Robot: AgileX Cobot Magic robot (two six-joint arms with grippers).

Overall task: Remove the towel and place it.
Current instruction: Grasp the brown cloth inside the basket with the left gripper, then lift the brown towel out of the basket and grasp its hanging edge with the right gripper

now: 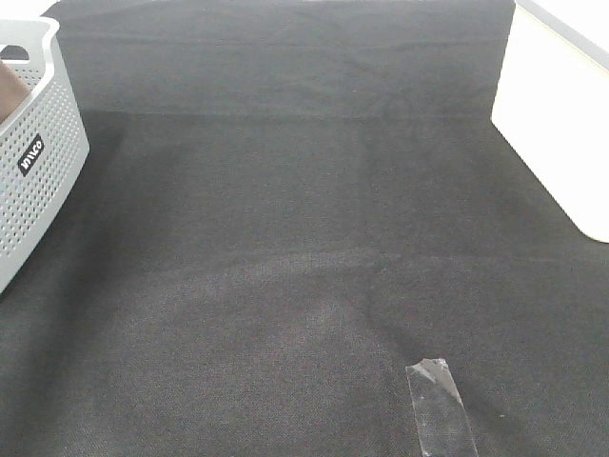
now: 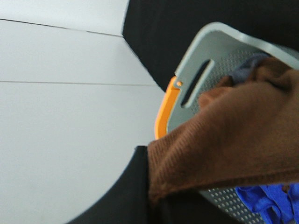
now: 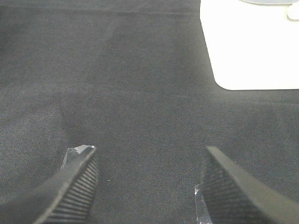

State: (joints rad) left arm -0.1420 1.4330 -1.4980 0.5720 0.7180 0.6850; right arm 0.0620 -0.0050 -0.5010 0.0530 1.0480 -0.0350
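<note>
The brown towel [image 2: 233, 140] looks soft and fuzzy. The grey basket [image 1: 43, 162] is smooth plastic with tiny holes. The black table cloth [image 1: 285, 238] is dull, rough cloth.

Towel [image 2: 233, 135] & basket [image 1: 38, 162] cropped by frame edges.
</note>
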